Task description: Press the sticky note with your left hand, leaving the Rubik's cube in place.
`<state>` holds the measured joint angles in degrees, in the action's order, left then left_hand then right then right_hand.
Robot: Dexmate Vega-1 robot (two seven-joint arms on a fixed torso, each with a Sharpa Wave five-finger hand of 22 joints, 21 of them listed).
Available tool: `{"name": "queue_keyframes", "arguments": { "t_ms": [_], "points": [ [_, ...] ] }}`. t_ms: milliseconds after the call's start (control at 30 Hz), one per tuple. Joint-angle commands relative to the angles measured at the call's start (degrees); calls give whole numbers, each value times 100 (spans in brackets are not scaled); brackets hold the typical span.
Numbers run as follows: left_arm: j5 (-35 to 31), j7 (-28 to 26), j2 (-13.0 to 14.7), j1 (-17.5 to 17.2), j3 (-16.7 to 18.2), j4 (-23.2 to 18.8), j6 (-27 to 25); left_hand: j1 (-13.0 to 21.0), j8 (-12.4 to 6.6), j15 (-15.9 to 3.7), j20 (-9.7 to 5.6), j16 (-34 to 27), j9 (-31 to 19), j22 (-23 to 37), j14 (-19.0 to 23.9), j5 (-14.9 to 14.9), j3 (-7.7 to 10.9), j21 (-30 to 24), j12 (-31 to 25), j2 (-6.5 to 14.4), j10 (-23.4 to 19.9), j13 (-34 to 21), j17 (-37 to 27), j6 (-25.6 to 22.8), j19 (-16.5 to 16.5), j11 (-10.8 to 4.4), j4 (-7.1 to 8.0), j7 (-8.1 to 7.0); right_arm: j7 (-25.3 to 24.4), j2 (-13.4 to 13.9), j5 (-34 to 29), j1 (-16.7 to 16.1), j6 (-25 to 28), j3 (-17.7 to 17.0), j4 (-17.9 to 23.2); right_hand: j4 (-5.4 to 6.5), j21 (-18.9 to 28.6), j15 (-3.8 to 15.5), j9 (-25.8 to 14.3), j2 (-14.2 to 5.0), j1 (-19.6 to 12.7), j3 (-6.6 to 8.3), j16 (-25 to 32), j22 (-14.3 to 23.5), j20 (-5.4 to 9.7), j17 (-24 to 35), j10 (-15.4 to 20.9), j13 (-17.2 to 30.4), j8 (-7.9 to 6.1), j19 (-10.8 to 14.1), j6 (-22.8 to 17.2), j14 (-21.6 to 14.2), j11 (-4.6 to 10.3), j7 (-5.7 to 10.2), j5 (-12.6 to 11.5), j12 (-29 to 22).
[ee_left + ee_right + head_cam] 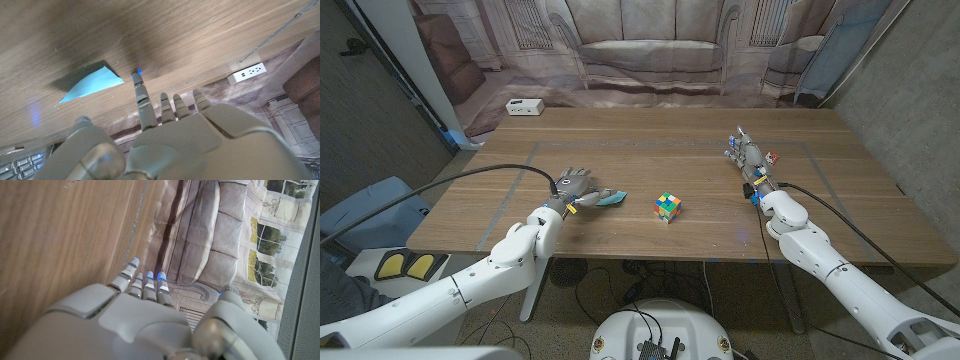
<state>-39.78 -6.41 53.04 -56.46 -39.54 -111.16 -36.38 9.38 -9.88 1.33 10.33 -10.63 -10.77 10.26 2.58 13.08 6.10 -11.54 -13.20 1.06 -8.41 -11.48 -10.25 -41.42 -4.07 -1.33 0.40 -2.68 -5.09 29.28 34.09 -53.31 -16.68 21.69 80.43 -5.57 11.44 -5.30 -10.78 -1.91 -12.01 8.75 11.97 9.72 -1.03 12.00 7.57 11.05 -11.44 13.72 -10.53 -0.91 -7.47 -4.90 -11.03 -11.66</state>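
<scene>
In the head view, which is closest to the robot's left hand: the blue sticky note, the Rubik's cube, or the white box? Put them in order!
From the left hand:
1. Blue sticky note, right beside the hand, on its cube side.
2. Rubik's cube, mid-table, beyond the note.
3. White box, at the table's far left corner.

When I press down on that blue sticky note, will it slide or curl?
Probably floppy: the sticky note looks paper-thin, one corner seemingly raised over a dark shadow, so it may flatten under the left hand. Light paper on the smooth wooden table could slide; press straight down.
</scene>
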Motion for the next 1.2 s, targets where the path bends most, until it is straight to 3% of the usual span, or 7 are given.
{"name": "queue_keyframes", "arguments": {
  "t_ms": [33,500,767,1000,1200],
  "points": [
    [-9,-64,15,-16,48,-63,-59,83,57,34,8,-43,17,25,53,-50,4,-3,-2,34,-51,-11,-14,523,16,-12,-54,-139,-12,17,-8,-25,-17,-17,4,-41,-8,-16,-14,-46,14,16,-8,19,-16,9,39,15,17,29,-15,-47,-10,9,8,10],
    [96,-339,-1,-100,148,-76,79,122,74,110,19,-28,19,26,44,-96,5,-8,62,82,88,-21,-21,1943,44,-33,-104,-320,-14,2,-14,-33,-59,-22,-27,-50,-11,-17,-14,-52,6,18,-11,19,-14,6,39,15,14,29,-23,-43,-10,13,8,11],
    [146,-471,15,-166,234,-130,101,140,60,120,36,-25,22,25,34,-110,7,-15,74,99,137,-27,-22,2535,77,-29,-130,-300,-5,-12,3,-28,-80,-31,-46,-55,-13,-17,-14,-53,3,17,-11,19,-13,5,40,15,15,30,-21,-44,-5,12,8,11],
    [299,-596,22,-248,345,-159,189,147,54,152,50,-20,24,26,7,-136,-2,-13,88,113,225,-42,-24,3561,104,12,-167,-151,-3,-24,35,-25,-76,-45,-54,-59,-13,-13,-14,-54,1,16,-11,19,-16,5,42,15,14,31,-24,-44,-3,17,8,10],
    [408,-694,27,-324,442,-228,198,143,44,187,57,-11,24,26,-27,-141,-6,-20,115,115,313,-45,-25,3736,129,32,-172,-134,28,-23,17,-18,-121,-40,-85,-60,-15,-18,-14,-53,2,14,-13,19,-14,5,42,15,15,30,-22,-40,-3,28,9,11]
  ]
}}
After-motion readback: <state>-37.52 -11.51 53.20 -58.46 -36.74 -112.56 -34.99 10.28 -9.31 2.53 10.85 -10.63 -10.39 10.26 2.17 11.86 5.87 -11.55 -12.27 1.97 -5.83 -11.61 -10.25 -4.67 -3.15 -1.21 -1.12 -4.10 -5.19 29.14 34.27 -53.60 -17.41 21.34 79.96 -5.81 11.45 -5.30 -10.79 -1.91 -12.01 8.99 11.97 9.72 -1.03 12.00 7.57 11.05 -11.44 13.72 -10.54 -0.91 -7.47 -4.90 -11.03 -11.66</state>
